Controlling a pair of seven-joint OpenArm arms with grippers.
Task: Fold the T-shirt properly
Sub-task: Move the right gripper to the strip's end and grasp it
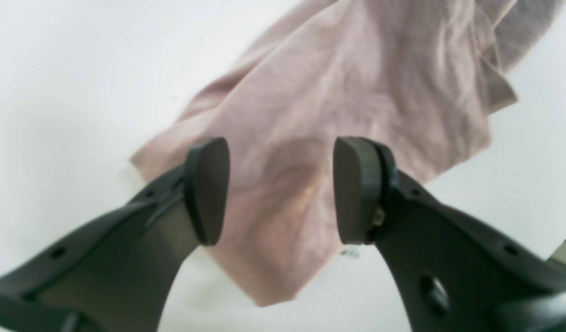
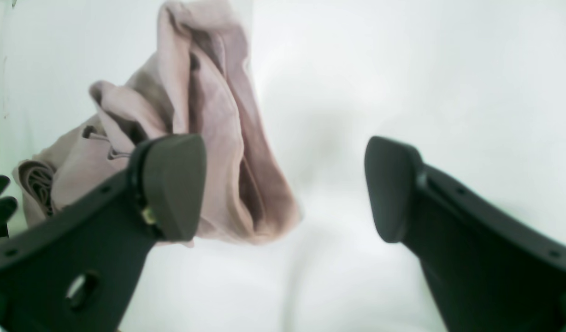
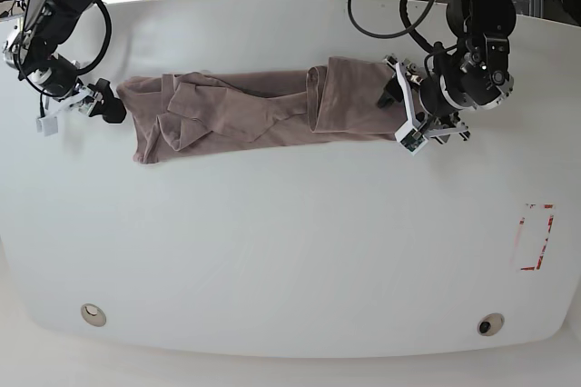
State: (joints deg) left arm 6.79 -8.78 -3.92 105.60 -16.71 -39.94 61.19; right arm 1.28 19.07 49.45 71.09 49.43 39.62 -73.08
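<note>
left gripper (image 1: pixel 281 191): jaws apart over T-shirt (image 3: pixel 254 114) end, nothing held | right gripper (image 2: pixel 283 189): jaws wide, empty, beside shirt on desk (image 3: pixel 290 251)

Plain mauve-pink T-shirt (image 3: pixel 245 110) on white table (image 3: pixel 290 242).

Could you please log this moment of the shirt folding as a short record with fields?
garment: T-shirt, folded into a long wrinkled band across the table
left hand: open, over one end of the shirt, gripping nothing
right hand: open wide, beside the other end, holding nothing
fold state: not finished; the band is not yet folded along its length
</note>
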